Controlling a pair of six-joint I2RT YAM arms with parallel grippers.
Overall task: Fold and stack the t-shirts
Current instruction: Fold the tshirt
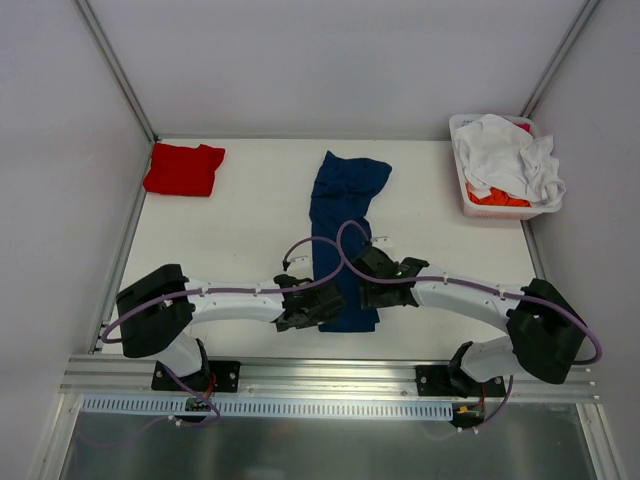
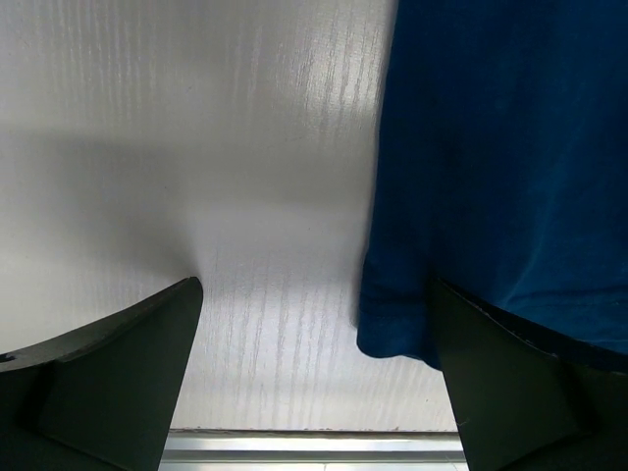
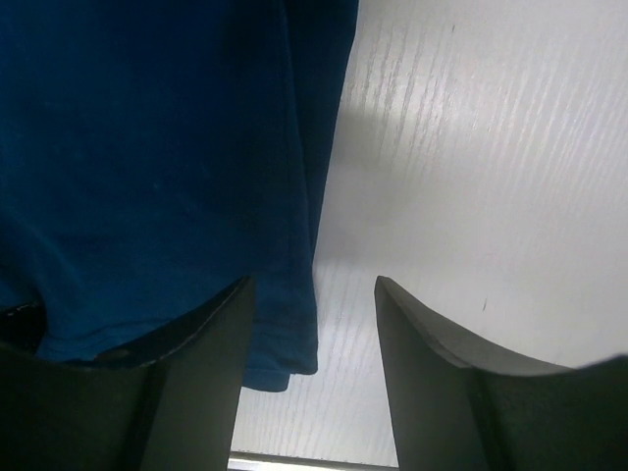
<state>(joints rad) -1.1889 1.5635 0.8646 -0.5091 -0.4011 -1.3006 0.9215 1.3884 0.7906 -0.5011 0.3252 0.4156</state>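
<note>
Evidently midway, the red t-shirt [image 1: 183,169] lay folded far-left of the navy t-shirt [image 1: 345,230], a lengthwise strip whose near corners the left end effector [image 2: 312,294] and right end effector [image 3: 314,285] straddled, both open, while white and orange t-shirts [image 1: 510,165] lay unfolded in a basket [image 1: 462,192] far-right of it.

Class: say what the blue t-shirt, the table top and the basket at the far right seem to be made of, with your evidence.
Blue t-shirt: soft matte knit cloth, probably cotton; it creases and has a stitched hem. Table top: hard white board, slightly glossy, with fine wood-like grain lines; likely laminate. Basket: rigid pale plastic, judging by its smooth rim.
</note>
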